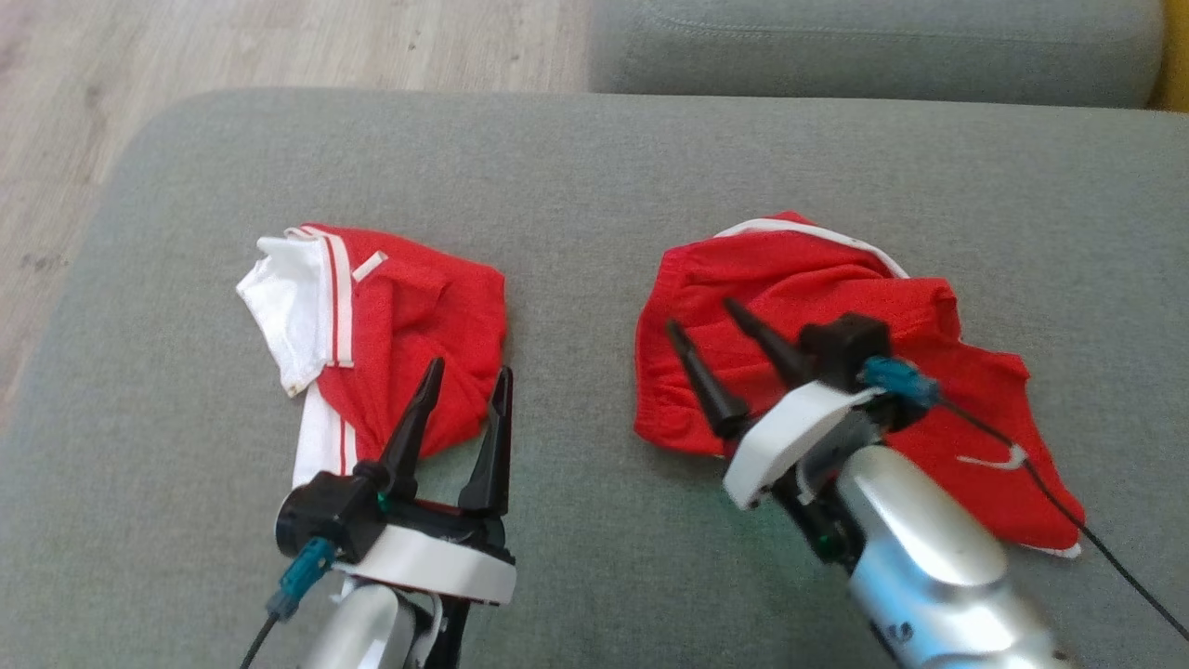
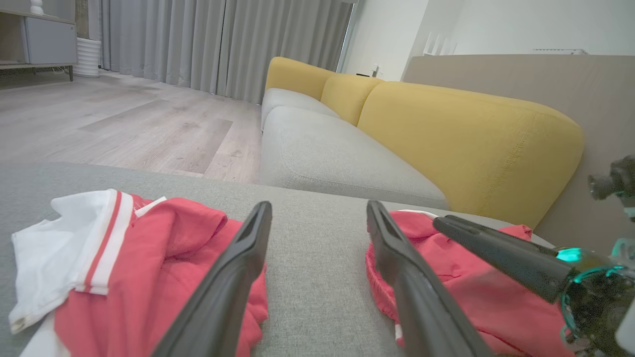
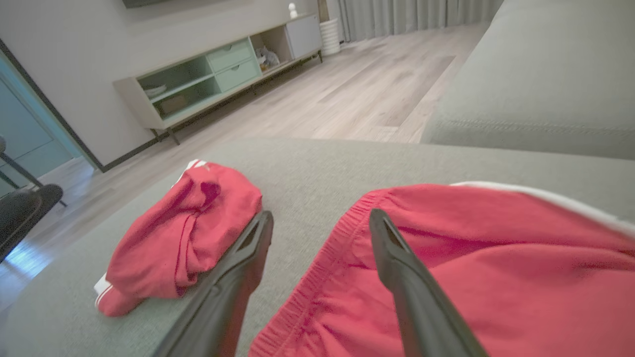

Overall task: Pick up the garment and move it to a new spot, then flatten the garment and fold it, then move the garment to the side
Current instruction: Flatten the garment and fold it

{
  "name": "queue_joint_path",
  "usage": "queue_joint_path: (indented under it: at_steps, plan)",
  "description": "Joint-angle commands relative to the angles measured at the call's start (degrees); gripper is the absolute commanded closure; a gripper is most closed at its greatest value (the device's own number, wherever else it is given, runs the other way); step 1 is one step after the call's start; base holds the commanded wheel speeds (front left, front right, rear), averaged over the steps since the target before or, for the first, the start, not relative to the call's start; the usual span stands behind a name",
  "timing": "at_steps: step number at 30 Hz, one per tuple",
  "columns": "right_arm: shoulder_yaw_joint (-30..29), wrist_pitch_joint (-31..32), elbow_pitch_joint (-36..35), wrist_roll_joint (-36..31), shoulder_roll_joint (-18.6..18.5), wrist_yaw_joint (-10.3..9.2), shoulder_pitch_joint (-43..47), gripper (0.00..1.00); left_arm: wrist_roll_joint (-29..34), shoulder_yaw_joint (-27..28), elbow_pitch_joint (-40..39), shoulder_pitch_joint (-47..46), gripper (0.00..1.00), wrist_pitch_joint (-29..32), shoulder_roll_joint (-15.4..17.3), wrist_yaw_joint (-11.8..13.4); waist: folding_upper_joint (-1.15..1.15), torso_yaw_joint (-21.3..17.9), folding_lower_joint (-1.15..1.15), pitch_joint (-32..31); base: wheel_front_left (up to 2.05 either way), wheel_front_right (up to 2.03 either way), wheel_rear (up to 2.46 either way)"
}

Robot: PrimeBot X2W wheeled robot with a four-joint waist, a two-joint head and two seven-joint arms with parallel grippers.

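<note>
grey sofa [image 1: 594,158], wood floor [image 1: 279,37] (pale), curtains [image 2: 198,39]

Garment [image 1: 418,316] matt mesh cloth; cushion [image 1: 594,158] coarse grey weave; floor [image 1: 279,46] wood

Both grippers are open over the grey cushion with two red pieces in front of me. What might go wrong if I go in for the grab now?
1. The right gripper, open, sits over the red shorts, not the jersey; closing there could bunch the cloth.
2. The jersey lies bunched, with a white sleeve folded over. The left gripper, by its near edge, may pinch several layers, making flattening harder.
</note>
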Motion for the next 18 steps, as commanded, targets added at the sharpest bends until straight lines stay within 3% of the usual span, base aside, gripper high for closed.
queue_joint_path:
  at_steps: [1,8,13,18]
  plan:
    - [-0.62,-1.11,-2.17,-0.77,0.18,0.22,-0.41,0.0,-0.24,2.13,-2.01,-0.96,0.0,-0.55,0.03,0.27,0.0,-0.5,0.0,-0.47,0.0,0.0,0.0]
    - [-14.23,-4.21,-8.65,-3.98,-3.04,0.22,5.71,0.0,-0.79,2.29,-2.86,0.12,0.0,-0.55,0.03,0.68,0.0,-2.91,0.0,-2.02,0.0,0.0,0.0]
    - [-24.08,-6.36,-15.2,-6.95,-2.28,0.22,14.08,0.0,-0.93,2.49,-3.59,0.6,0.0,-0.55,0.03,0.97,0.0,-4.37,0.0,-2.25,0.0,0.0,0.0]
    - [-27.77,-7.06,-19.21,-9.41,-0.43,0.22,19.34,0.0,-0.93,2.31,-3.76,0.77,0.0,-0.55,0.03,0.85,0.0,-5.42,0.0,-2.03,0.0,0.0,0.0]
